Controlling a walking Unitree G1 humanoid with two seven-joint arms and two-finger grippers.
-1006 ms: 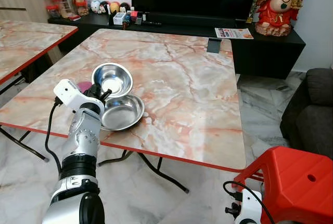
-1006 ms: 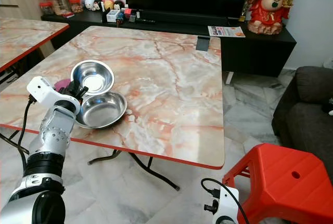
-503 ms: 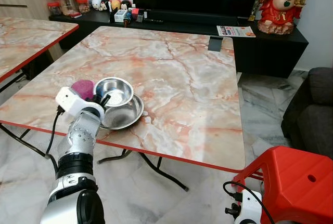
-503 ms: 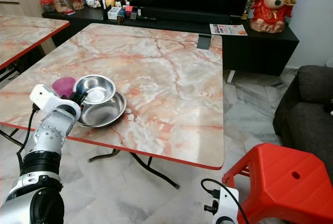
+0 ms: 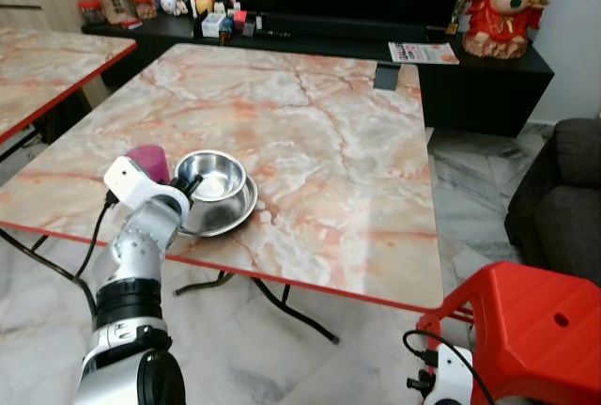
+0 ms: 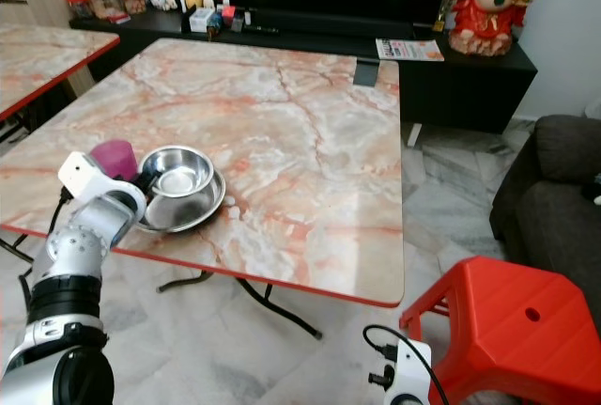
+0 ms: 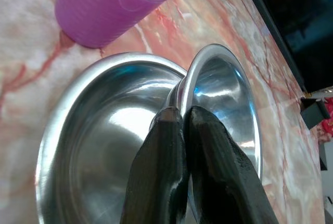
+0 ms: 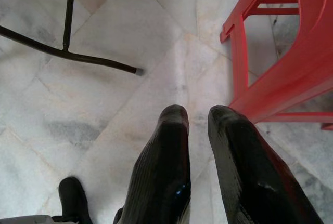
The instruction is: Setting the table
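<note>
A small steel bowl (image 5: 212,176) is held tilted above a larger steel bowl (image 5: 237,216) near the front left edge of the marble table (image 5: 357,161). My left gripper (image 7: 183,116) is shut on the small bowl's (image 7: 226,94) near rim, one finger inside and one outside, over the large bowl (image 7: 99,146). A purple cup (image 5: 148,160) stands upright just left of the bowls, close to my left wrist. My right gripper (image 8: 199,114) hangs low over the floor beside the stool, with a narrow gap between its fingers and nothing held.
A red plastic stool (image 5: 526,330) stands at the near right, a dark sofa (image 5: 573,189) beyond it. A second marble table (image 5: 47,67) is at the left. A black TV console (image 5: 470,85) with jars and a red figurine (image 5: 512,1) runs along the back. A small dark object (image 5: 386,76) sits at the table's far edge.
My left gripper has brought the small bowl from behind the large bowl, where it was held raised and tilted, down to just over it. The camera has shifted slightly.
</note>
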